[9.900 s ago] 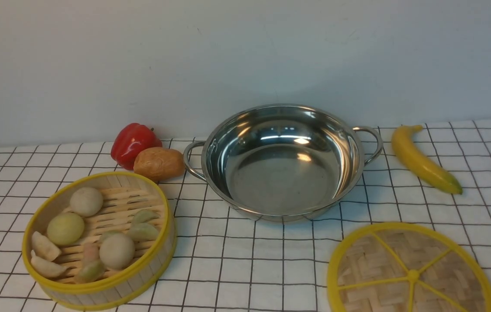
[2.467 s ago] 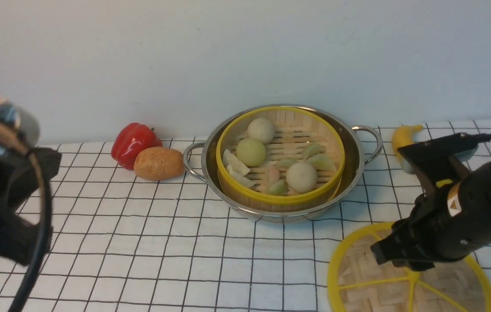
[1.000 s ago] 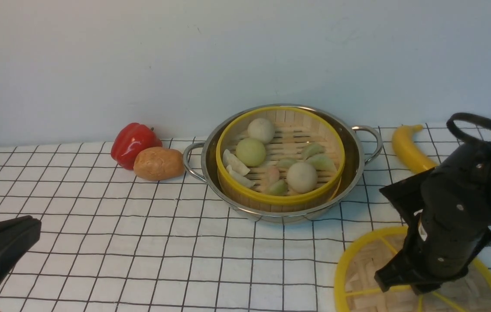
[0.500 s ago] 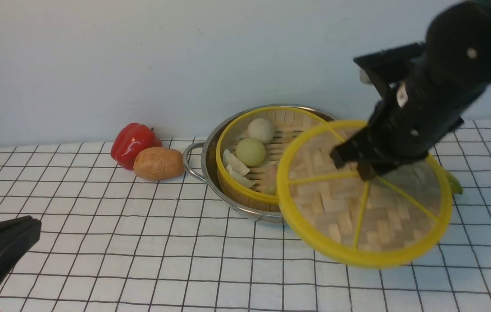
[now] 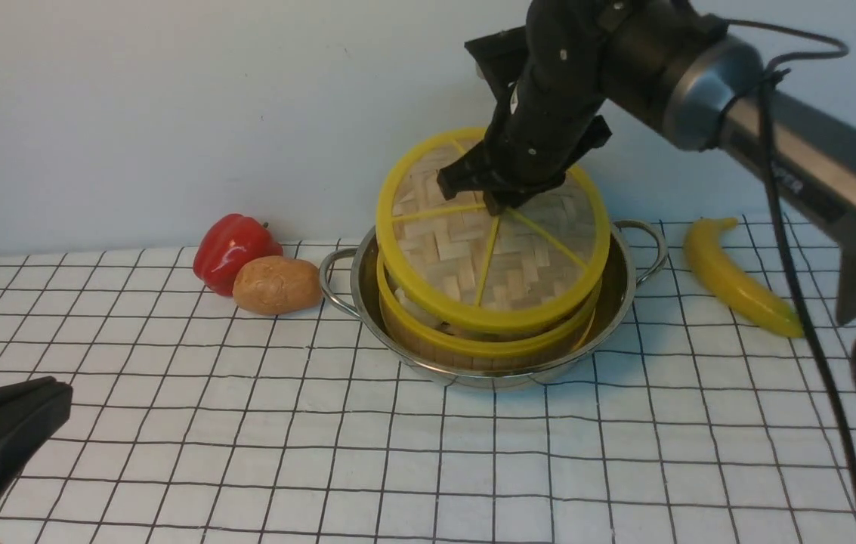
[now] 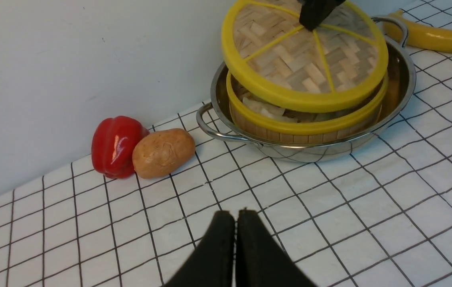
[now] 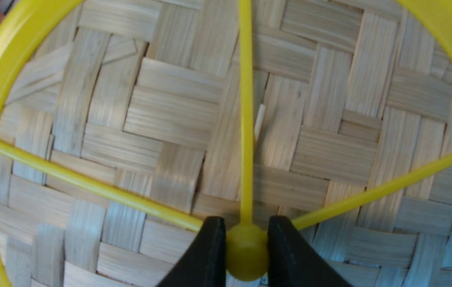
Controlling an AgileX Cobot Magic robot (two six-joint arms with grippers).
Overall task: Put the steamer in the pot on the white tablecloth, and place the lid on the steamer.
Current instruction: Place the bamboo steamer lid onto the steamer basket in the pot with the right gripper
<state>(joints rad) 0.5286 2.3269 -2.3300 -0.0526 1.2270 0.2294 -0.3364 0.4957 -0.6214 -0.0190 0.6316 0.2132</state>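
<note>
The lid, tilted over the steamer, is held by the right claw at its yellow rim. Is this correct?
No: the right claw grips the lid by its yellow centre hub, not its rim; the right wrist view shows it.

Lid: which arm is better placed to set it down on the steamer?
Right. The right gripper is shut on the lid at its hub, holding it tilted just over the steamer in the pot. The left gripper is shut, empty, far off over the tablecloth.
</note>
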